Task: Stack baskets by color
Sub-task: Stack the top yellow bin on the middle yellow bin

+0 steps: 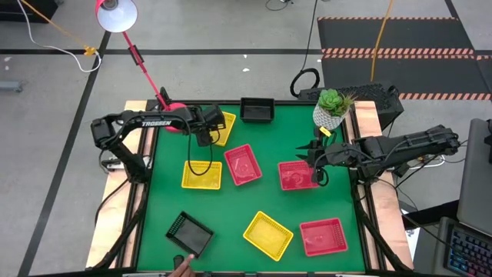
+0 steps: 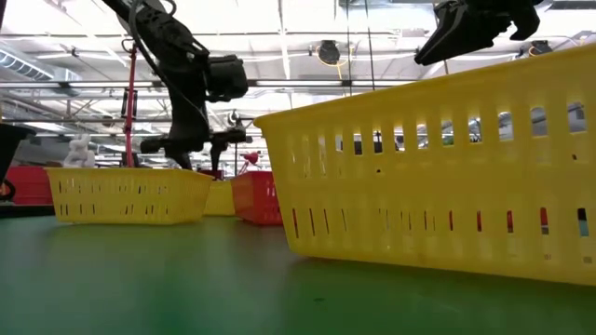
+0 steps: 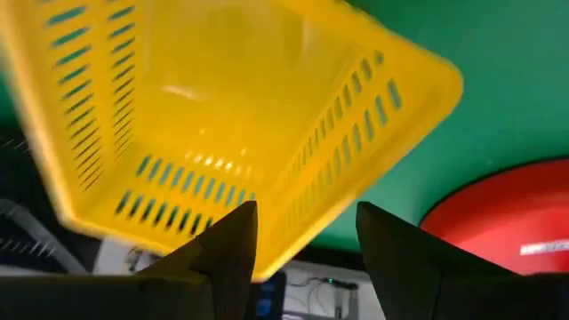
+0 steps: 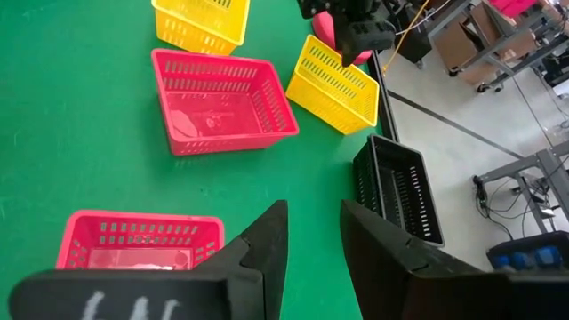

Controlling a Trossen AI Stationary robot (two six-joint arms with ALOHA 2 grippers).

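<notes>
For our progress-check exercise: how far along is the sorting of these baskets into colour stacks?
Done: no stack shows yet; the baskets lie singly on the table.
In hand: the left hand, open, straddles a yellow basket at its rim; the right hand, open, hovers at a red basket.
Left: seemingly all three colour stacks.

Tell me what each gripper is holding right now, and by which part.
Neither holds anything. The left gripper stands open around the rim of a yellow basket without closing on it. The right gripper hangs empty above a red basket.
</notes>
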